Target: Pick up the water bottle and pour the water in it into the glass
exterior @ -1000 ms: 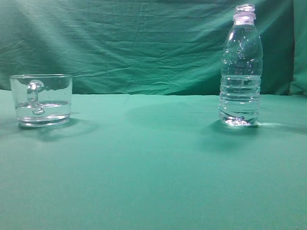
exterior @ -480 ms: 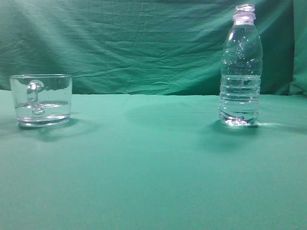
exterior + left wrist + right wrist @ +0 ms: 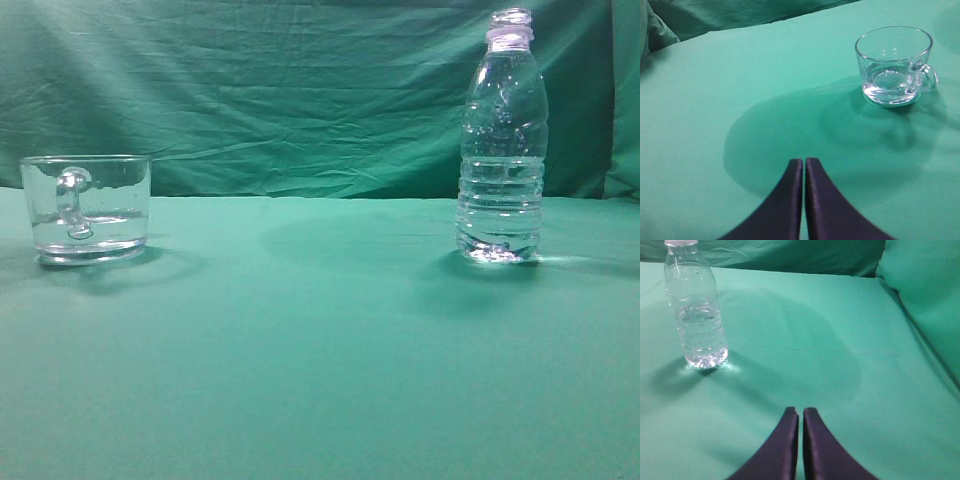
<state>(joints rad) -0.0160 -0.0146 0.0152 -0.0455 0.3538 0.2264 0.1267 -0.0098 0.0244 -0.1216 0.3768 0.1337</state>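
Note:
The water bottle (image 3: 502,140) stands upright on the green cloth at the right, uncapped, with clear water (image 3: 499,205) in its lower part. It also shows in the right wrist view (image 3: 696,310), up and left of my right gripper (image 3: 800,411), which is shut, empty and well apart from it. The glass (image 3: 87,208) stands at the left with a little water in it and its handle facing the camera. It also shows in the left wrist view (image 3: 894,65), up and right of my left gripper (image 3: 803,161), which is shut and empty. Neither gripper shows in the exterior view.
A green cloth (image 3: 320,340) covers the table and hangs as a wrinkled backdrop (image 3: 280,90) behind it. The cloth rises in a fold at the right edge of the right wrist view (image 3: 925,295).

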